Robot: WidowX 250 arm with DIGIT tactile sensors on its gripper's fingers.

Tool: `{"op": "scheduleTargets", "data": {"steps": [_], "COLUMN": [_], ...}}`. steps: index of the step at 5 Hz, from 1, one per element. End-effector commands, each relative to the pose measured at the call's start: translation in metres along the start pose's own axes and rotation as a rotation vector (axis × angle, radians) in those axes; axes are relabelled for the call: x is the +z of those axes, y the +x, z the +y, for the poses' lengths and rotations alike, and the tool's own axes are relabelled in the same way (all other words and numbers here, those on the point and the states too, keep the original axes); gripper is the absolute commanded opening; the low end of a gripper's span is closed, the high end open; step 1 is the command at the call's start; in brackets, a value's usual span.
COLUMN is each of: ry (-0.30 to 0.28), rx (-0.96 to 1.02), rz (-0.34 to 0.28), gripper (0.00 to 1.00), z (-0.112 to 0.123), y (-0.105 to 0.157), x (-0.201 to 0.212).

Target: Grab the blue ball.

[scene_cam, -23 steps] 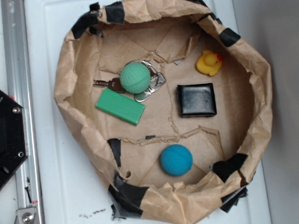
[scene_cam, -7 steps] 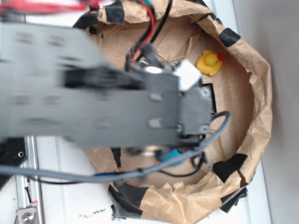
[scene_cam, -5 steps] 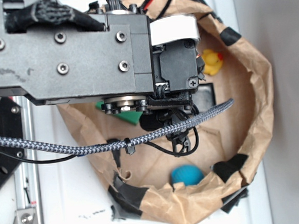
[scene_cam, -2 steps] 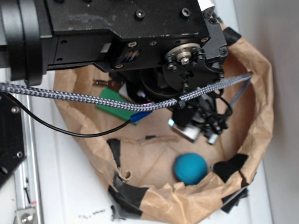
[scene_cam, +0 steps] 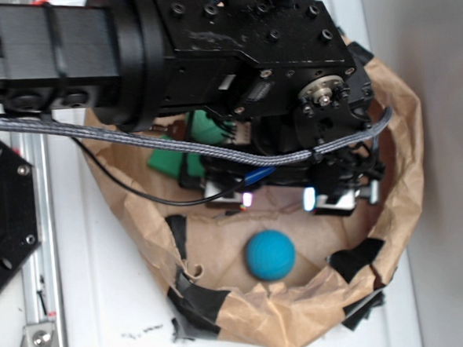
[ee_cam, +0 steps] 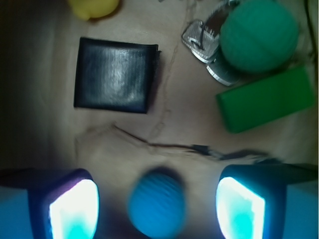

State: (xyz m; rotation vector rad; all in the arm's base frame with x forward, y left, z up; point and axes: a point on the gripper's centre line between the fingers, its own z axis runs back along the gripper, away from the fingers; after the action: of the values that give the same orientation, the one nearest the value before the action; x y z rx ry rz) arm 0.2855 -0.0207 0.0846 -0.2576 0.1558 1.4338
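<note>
The blue ball (scene_cam: 270,254) lies on the brown paper floor near the front wall of the paper bowl (scene_cam: 402,128). In the wrist view the blue ball (ee_cam: 157,202) is blurred and sits midway between my two glowing fingers (ee_cam: 75,209), touching neither. My gripper (ee_cam: 157,211) is open, with a wide gap on each side of the ball. From the exterior view my gripper (scene_cam: 279,200) hangs over the bowl's middle, just behind the ball, and the arm covers most of the bowl's back half.
Behind the ball the wrist view has a black wallet (ee_cam: 115,74), a green ball (ee_cam: 259,36) resting on keys (ee_cam: 205,41), a green block (ee_cam: 264,99) and a yellow duck (ee_cam: 94,7). The crumpled paper wall with black tape rings everything.
My arm has swung in over the bowl and the gripper has come down toward the floor. The blue ball shifted right against the front wall, then rolled back left.
</note>
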Motion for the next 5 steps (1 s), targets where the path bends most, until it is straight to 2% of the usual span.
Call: {"op": "scheduleTargets", "data": {"steps": [1, 2, 3, 4, 5], "ry": [0.126, 0.192, 0.179, 0.129, 0.065], "rx": [-0.014, -0.071, -0.11, -0.178, -0.334], "rz": [0.118, 0.14, 0.121, 0.092, -0.008], "gripper": [1.0, 0.94, 0.0, 0.0, 0.0], "z": [0.008, 0.035, 0.041, 0.034, 0.024], "y": [-0.037, -0.053, -0.063, -0.058, -0.042], "x": [-0.055, -0.076, -0.074, -0.056, -0.015]}}
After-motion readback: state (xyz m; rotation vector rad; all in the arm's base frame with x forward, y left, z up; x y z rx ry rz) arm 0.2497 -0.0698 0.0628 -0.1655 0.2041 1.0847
